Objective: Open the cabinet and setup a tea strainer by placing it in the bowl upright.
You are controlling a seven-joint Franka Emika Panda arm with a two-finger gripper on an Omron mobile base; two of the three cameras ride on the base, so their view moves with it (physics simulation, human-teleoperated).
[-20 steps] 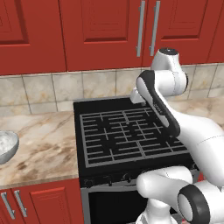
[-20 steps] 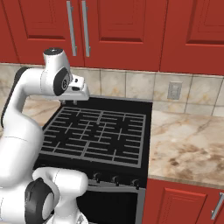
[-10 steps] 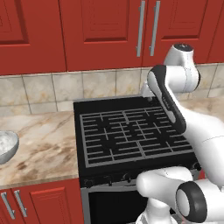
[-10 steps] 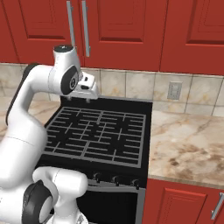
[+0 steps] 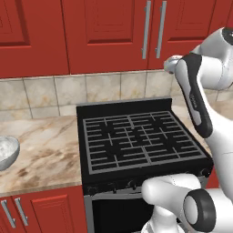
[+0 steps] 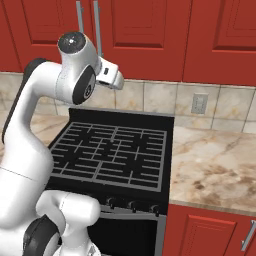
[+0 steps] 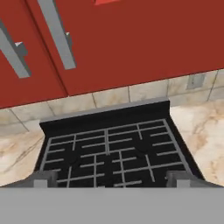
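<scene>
The red wall cabinet hangs above the stove with both doors shut. Its two long silver bar handles run side by side at the door seam and appear again in the hand view as the handles. My gripper is raised in front of the backsplash, just below the cabinet's lower edge and a little right of the handles. It is open, with its fingertips wide apart and nothing between them. The silvery bowl sits on the counter far to the left. The tea strainer is out of view.
A black gas stove with grates lies straight below the hand. Marble counter runs on both sides of it. A wall outlet sits in the tiled backsplash. Red base cabinets with short handles are below.
The arm has lifted, carrying the hand up from stove-back height toward the cabinet's lower edge. The doors stay shut and the bowl has not moved.
</scene>
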